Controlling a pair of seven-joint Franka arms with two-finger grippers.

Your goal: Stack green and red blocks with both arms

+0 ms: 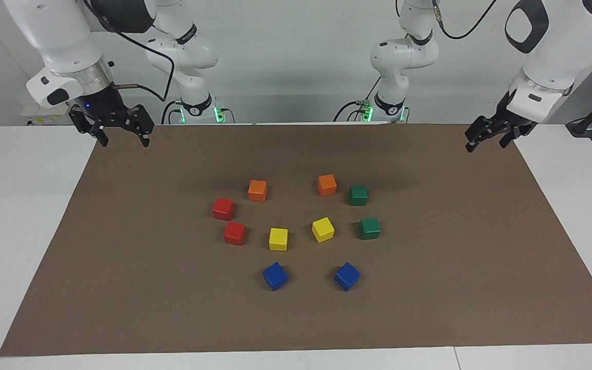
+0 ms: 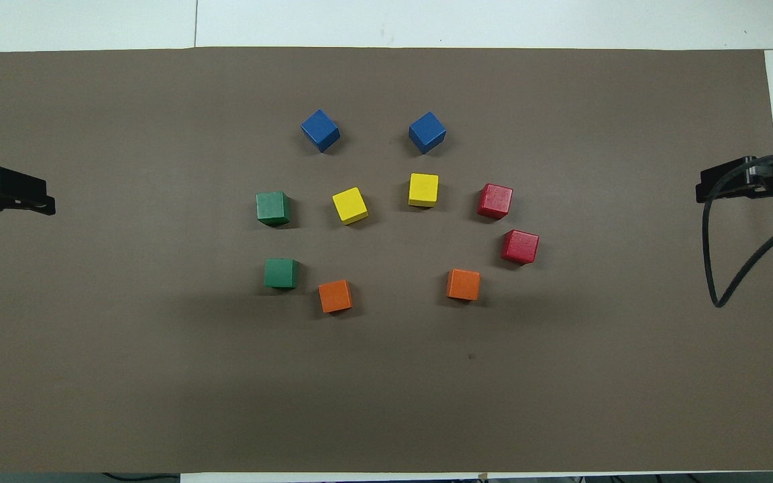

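Two dark green blocks sit on the brown mat (image 1: pixel 121 257) toward the left arm's end of the cluster, one (image 1: pixel 358 195) (image 2: pixel 281 273) nearer the robots than the other (image 1: pixel 369 228) (image 2: pixel 273 208). Two red blocks sit toward the right arm's end, one (image 1: pixel 223 208) (image 2: pixel 519 246) nearer the robots than the other (image 1: pixel 234 233) (image 2: pixel 494 200). All four stand apart, unstacked. My right gripper (image 1: pixel 124 140) (image 2: pixel 729 184) hangs open and empty over the mat's edge at its own end. My left gripper (image 1: pixel 486 145) (image 2: pixel 24 191) hangs open and empty over the mat's edge at its end.
Two orange cubes (image 1: pixel 257 190) (image 1: pixel 327 185) lie nearest the robots. Two yellow cubes (image 1: pixel 278 239) (image 1: pixel 322 229) sit in the middle of the cluster. Two blue cubes (image 1: pixel 275 276) (image 1: pixel 347 276) lie farthest. White table (image 1: pixel 18 205) surrounds the mat.
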